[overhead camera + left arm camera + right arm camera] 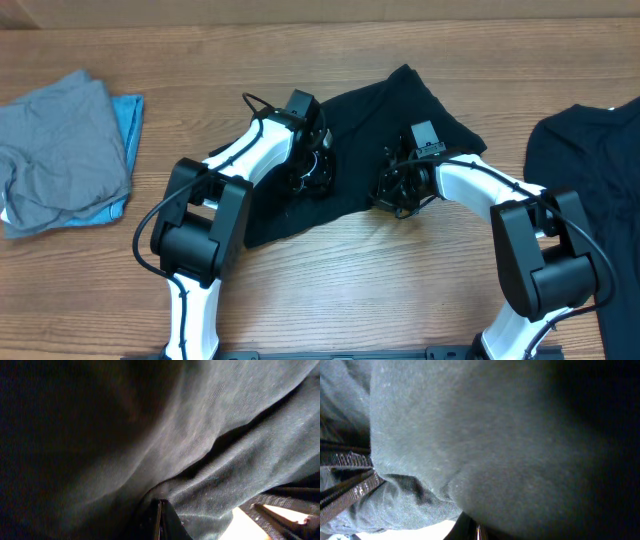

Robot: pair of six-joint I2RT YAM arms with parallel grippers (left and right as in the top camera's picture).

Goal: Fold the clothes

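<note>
A black garment (375, 130) lies crumpled in the middle of the table, with both grippers down on it. My left gripper (318, 172) sits on its left part and my right gripper (397, 187) on its lower right part. In the left wrist view the gripper (160, 506) has its jaws pressed together, and folds of the black cloth (215, 420) run into the tip. The right wrist view shows black cloth (485, 435) draped over the shut right gripper (479, 531), hiding its tips.
A grey garment (60, 140) lies folded on a light-blue piece (127, 120) at the far left. Another black garment (585, 160) spreads at the right edge. Bare wooden table (350, 270) lies in front between the arm bases.
</note>
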